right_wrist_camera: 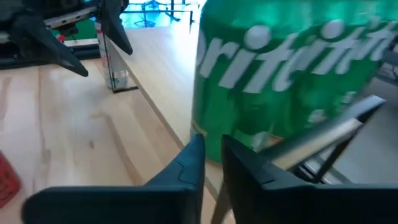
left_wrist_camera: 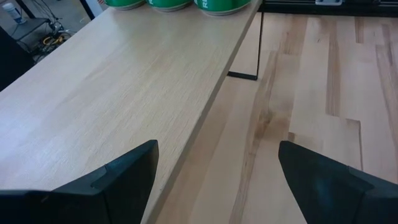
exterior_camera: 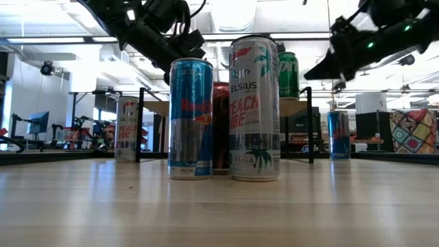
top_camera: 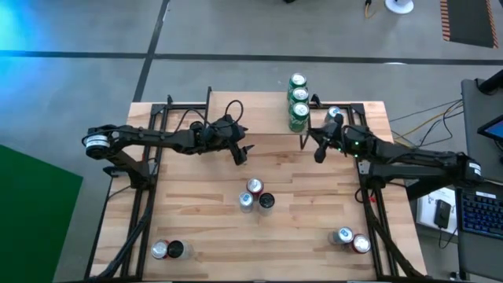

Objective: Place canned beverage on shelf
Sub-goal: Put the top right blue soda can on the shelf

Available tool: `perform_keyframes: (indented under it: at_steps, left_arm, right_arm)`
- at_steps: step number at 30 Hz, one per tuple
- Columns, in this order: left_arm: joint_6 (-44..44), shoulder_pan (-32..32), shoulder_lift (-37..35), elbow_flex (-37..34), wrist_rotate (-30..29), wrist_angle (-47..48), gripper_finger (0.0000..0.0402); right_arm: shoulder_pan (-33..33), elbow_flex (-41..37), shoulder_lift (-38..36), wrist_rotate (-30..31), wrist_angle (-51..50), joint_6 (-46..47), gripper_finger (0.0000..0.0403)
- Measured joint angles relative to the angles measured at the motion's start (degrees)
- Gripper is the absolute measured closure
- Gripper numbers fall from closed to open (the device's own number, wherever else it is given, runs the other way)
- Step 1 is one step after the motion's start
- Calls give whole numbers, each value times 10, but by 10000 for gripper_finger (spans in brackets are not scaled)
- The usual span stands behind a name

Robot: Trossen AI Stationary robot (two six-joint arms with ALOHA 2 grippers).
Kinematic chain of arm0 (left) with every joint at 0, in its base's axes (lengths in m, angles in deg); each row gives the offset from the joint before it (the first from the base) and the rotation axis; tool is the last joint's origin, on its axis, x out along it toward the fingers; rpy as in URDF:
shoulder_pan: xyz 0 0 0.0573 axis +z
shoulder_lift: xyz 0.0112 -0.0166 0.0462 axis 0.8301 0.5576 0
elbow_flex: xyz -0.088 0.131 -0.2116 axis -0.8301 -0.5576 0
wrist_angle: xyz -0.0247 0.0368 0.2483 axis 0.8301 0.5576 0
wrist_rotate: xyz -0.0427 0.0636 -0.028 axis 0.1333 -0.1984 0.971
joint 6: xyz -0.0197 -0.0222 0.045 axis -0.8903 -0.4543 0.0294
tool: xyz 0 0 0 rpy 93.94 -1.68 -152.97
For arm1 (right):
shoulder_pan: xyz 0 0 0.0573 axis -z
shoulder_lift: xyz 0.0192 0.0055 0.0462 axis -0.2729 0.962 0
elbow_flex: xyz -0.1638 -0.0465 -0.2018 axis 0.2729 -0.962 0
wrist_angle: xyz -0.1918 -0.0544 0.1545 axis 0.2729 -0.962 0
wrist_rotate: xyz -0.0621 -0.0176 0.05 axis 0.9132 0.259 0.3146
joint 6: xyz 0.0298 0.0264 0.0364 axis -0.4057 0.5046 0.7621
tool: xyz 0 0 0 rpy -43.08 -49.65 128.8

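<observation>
Light-wood tabletop point(top_camera: 314, 189) fills the high view, with the shelf point(top_camera: 259, 118) along its far edge. Three green cans point(top_camera: 298, 101) stand in a row on the shelf's right end, so part of the stocking looks done. A cluster of three cans point(top_camera: 256, 195) waits mid-table, a pair point(top_camera: 167, 250) at the near left and another pair point(top_camera: 351, 240) at the near right, so most of the job seems left. The left gripper point(left_wrist_camera: 214, 180) hovers over the shelf's front edge, fingers wide apart and empty. The right gripper point(right_wrist_camera: 211, 168) sits just beside the green cans, fingers nearly together with nothing between them. A silver can point(top_camera: 333, 115) behind the right arm is partly hidden.
</observation>
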Motion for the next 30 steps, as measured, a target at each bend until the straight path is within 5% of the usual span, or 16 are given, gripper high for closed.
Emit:
perform_keyframes:
  at_steps: [4, 11, 22, 27, 30]
  left_arm:
    - [-2, 0, 0, 0, 0, -1, 84]
    - [-4, 0, 0, 0, 0, -23, 84]
    - [2, -1, 0, 0, 4, -41, 84]
    - [18, -1, 0, 0, 5, -41, 84]
    - [28, -1, 0, 0, 5, -42, 84]
  right_arm:
    - [0, 27, -49, 36, -97, 26, 307]
    - [12, 102, -38, 193, -269, 64, 198]
    - [154, 240, 105, 121, -436, 88, 47]
    - [239, 252, 165, -8, -450, 83, 29]
    - [278, 252, 194, -24, -445, 81, 28]
